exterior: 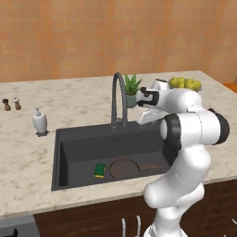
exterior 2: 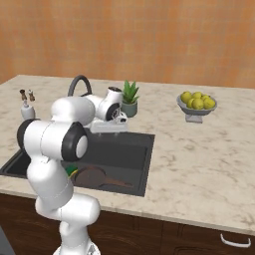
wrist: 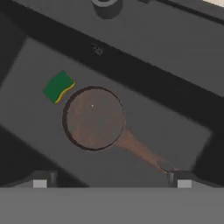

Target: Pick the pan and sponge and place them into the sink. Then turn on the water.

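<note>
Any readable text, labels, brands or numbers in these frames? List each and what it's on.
None readable: no view shows a letter, number or sign.
The soap bottle, the sponge, the pan, the faucet and the bowl of lemons are all plain, with no labels.

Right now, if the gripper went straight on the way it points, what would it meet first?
Probably the pan lying in the sink: the open gripper looks down onto it, the sponge beside it. Depth is unclear.
</note>
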